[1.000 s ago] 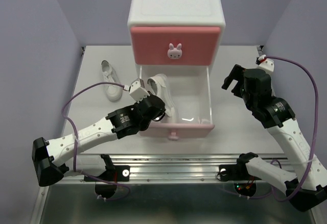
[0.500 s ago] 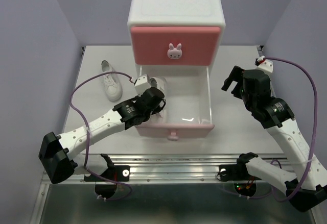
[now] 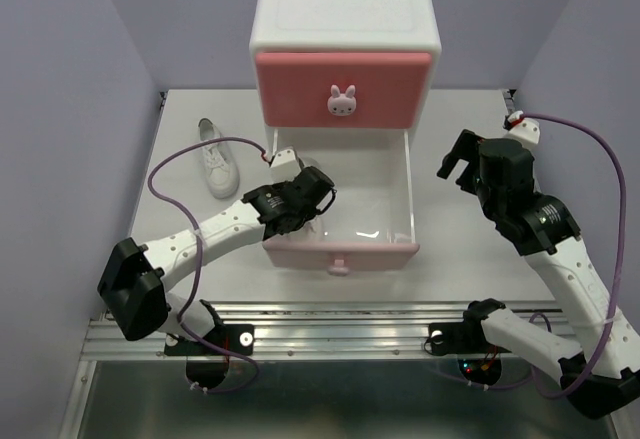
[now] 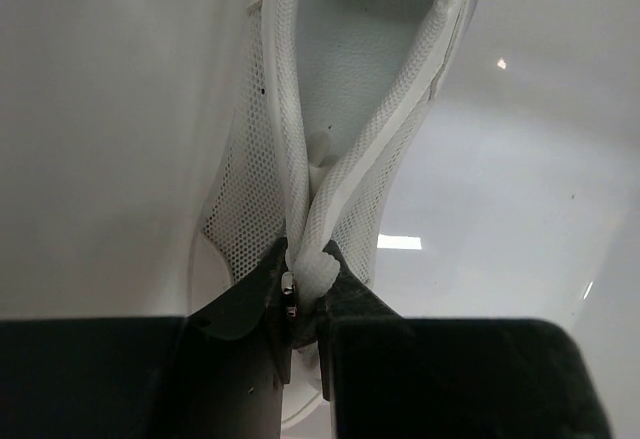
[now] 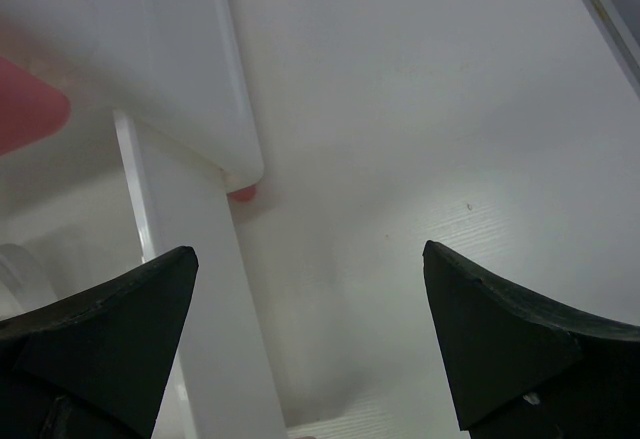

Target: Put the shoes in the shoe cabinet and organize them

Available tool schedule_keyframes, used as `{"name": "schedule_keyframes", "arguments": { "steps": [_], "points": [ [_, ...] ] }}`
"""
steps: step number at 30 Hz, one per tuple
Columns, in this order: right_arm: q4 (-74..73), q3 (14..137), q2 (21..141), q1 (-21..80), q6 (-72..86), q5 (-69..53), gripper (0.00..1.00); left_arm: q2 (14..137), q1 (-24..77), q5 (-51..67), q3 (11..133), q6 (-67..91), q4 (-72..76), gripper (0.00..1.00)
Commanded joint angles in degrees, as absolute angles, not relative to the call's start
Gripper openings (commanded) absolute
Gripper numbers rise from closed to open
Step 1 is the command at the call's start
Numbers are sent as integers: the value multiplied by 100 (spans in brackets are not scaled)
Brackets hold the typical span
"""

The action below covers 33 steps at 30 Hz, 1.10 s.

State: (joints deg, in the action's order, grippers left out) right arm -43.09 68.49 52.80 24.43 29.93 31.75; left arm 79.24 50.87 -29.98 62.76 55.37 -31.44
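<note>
The white shoe cabinet point(image 3: 345, 9) stands at the back, its upper darker pink drawer point(image 3: 343, 89) shut and its lower paler pink drawer point(image 3: 345, 249) pulled out. My left gripper point(image 3: 318, 184) is inside the open drawer at its left side, shut on the tongue end of the opening of a white sneaker point(image 4: 330, 139), which lies against the drawer's left wall. The other white sneaker point(image 3: 217, 158) lies on the table left of the cabinet. My right gripper point(image 3: 455, 157) is open and empty, hovering right of the drawer. The red flip-flops are out of view.
The drawer's right wall point(image 5: 215, 289) and the cabinet's corner point(image 5: 235, 164) show in the right wrist view. Lilac walls close in the table on both sides. A metal rail point(image 3: 340, 324) runs along the near edge.
My left gripper has carried the sneaker further back and down into the drawer's left side, and the left arm has stretched forward. The right arm has barely moved.
</note>
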Motion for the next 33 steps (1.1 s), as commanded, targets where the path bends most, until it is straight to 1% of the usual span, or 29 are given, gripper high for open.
{"name": "schedule_keyframes", "arguments": {
  "steps": [1, 5, 6, 9, 10, 12, 13, 16, 17, 18, 22, 27, 30, 33],
  "points": [
    [-4271, 6829, 5150, 2417, 2874, 3366, 100, 7988, 5010, -3375, 6600, 5818, -2997, 0],
    [-4271, 6829, 5150, 2417, 2848, 3428, 100, 8217, 4983, -3375, 6680, 5704, -3058, 0],
    [-4271, 6838, 5159, 2417, 2848, 3428, 100, 8253, 4975, -3358, 6680, 5669, -3085, 2],
    [-4271, 6847, 5159, 2417, 2804, 3428, 100, 8297, 4957, -3323, 6601, 5643, -3076, 11],
    [-4271, 6855, 5142, 2417, 2786, 3436, 100, 8297, 4940, -3314, 6592, 5608, -3076, 19],
    [-4271, 6864, 5115, 2417, 2777, 3463, 100, 8279, 4948, -3305, 6592, 5599, -3102, 25],
    [-4280, 6864, 5089, 2417, 2777, 3472, 100, 8262, 4948, -3287, 6600, 5590, -3103, 34],
    [-4298, 6864, 5019, 2417, 2812, 3472, 100, 8165, 4940, -3252, 6688, 5458, -3059, 46],
    [-4307, 6864, 5001, 2417, 2856, 3463, 100, 8113, 4948, -3243, 6775, 5380, -3041, 53],
    [-4315, 6873, 4992, 2417, 2874, 3445, 100, 8078, 4948, -3226, 6820, 5309, -3006, 57],
    [-4342, 6882, 4957, 2417, 2979, 3402, 100, 7937, 4940, -3252, 7048, 5098, -2971, 66],
    [-4351, 6908, 4939, 2417, 2997, 3401, 100, 7682, 4948, -3112, 7364, 4782, -2971, 71],
    [-4368, 6961, 4913, 2417, 2971, 3463, 100, 7427, 4948, -2805, 7514, 4527, -2962, 75],
    [-4377, 6987, 4887, 2417, 2971, 3516, 100, 6953, 4957, -2523, 7480, 4316, -2804, 79]
  ]
}}
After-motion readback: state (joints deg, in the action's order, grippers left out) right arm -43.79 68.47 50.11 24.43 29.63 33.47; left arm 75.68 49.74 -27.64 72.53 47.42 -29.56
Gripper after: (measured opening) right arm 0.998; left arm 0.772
